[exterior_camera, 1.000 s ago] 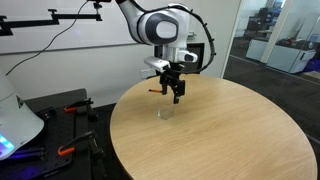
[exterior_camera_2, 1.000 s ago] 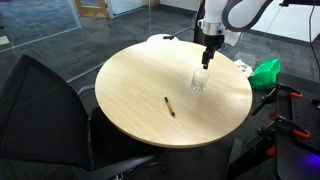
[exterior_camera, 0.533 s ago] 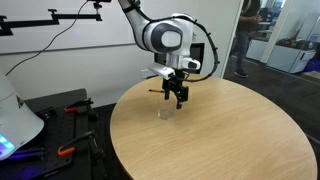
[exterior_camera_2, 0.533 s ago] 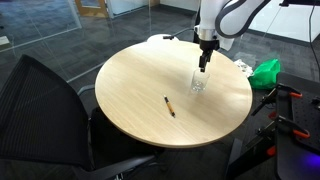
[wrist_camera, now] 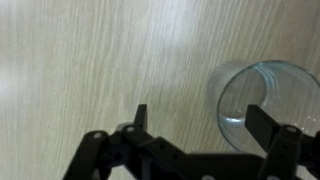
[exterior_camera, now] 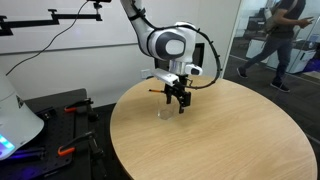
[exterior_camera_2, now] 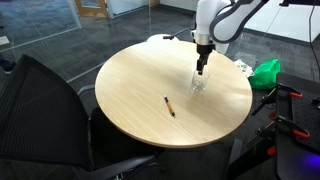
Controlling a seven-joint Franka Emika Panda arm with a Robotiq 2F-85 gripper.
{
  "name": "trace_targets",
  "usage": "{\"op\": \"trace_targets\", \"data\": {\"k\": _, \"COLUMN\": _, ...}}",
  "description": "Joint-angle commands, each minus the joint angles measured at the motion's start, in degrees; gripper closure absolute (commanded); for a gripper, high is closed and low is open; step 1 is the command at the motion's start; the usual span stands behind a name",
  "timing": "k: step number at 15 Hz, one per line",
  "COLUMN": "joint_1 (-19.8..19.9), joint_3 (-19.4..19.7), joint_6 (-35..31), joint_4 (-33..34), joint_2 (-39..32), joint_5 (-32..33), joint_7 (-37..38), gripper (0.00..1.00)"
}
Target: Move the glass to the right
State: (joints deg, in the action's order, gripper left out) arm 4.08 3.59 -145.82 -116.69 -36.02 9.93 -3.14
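Gripper [wrist_camera: 200,118] spread and empty; the glass [wrist_camera: 262,88] sits off-centre toward 3 o'clock, so descending here may clip its rim and topple it.

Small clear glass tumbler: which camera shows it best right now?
Wrist view: the small clear glass tumbler is large, rim sharp. In both exterior views it is a faint outline near the gripper.

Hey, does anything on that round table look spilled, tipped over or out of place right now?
Nothing stands out. The glass stands upright on the table with no spill visible, and the pen lies flat, apart from it. In the wrist view the open gripper hangs off-centre over the glass.
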Motion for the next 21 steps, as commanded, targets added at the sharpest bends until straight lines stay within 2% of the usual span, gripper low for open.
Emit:
{"op": "trace_targets", "data": {"k": 1, "joint_1": 0.87, "joint_3": -0.71, "joint_6": -0.73, "joint_4": 2.17, "joint_2": -2.15, "joint_5": -1.3, "joint_7": -2.35, "gripper": 0.01}}
{"op": "trace_targets", "data": {"k": 2, "joint_1": 0.91, "joint_3": -0.8, "joint_6": -0.58, "joint_4": 2.58, "joint_2": -2.56, "joint_5": -1.4, "joint_7": -2.4, "gripper": 0.21}}
{"op": "trace_targets", "data": {"k": 3, "joint_1": 0.95, "joint_3": -0.85, "joint_6": -0.46, "joint_4": 2.88, "joint_2": -2.88, "joint_5": -1.45, "joint_7": -2.45, "gripper": 0.26}}
{"op": "trace_targets", "data": {"k": 4, "joint_1": 1.0, "joint_3": -0.94, "joint_6": -0.48, "joint_4": 3.24, "joint_2": -3.25, "joint_5": -1.5, "joint_7": -2.53, "gripper": 0.27}}
{"op": "trace_targets", "data": {"k": 13, "joint_1": 0.87, "joint_3": -1.28, "joint_6": -0.08, "joint_4": 5.02, "joint_2": -4.75, "joint_5": -1.42, "joint_7": -2.67, "gripper": 0.95}}
{"op": "trace_targets", "data": {"k": 14, "joint_1": 0.82, "joint_3": -1.29, "joint_6": -0.04, "joint_4": 5.15, "joint_2": -4.82, "joint_5": -1.38, "joint_7": -2.65, "gripper": 1.0}}
{"op": "trace_targets", "data": {"k": 21, "joint_1": 0.64, "joint_3": -1.13, "joint_6": 0.76, "joint_4": 5.88, "joint_2": -4.41, "joint_5": -1.44, "joint_7": -2.71, "gripper": 0.98}}
